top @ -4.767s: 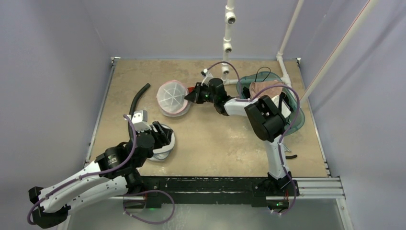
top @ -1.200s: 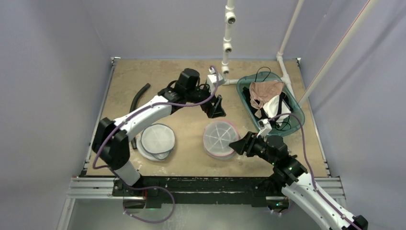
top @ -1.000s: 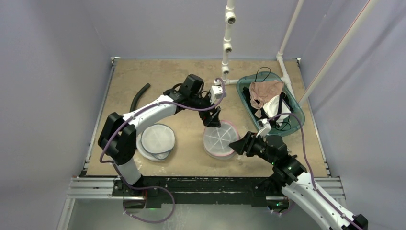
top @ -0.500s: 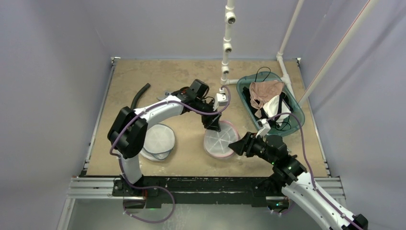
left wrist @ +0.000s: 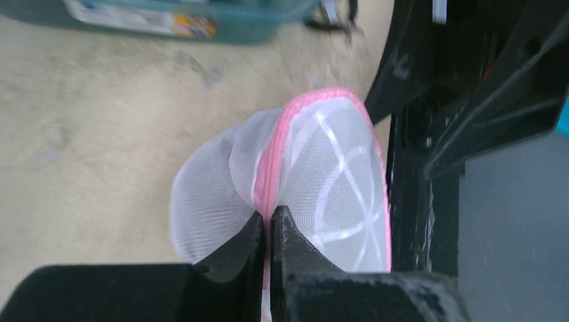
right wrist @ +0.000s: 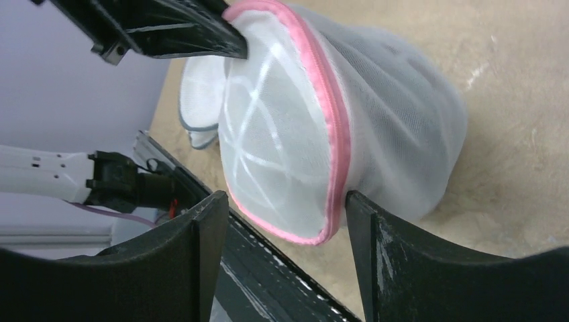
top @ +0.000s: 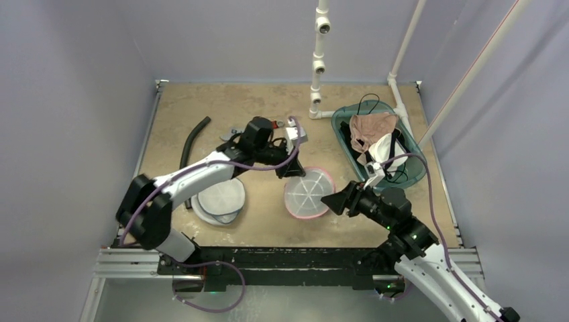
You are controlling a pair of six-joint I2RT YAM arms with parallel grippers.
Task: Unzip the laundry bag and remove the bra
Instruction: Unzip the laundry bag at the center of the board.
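Wide before, left gripper (left wrist: 270,225) now pinched on laundry bag (top: 308,193) zipper (left wrist: 268,176); right gripper (right wrist: 284,202) apart, straddling bag.

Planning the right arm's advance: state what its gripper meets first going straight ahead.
The laundry bag: its pink rim lies just ahead, between the open jaws of the right gripper, though depth is unclear.

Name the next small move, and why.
Probably close the right gripper on the rim of the laundry bag to brace it: its jaws stand open astride that rim, while the left gripper is pinched shut on the pink zipper band, so an unbraced pull would likely drag the bag.
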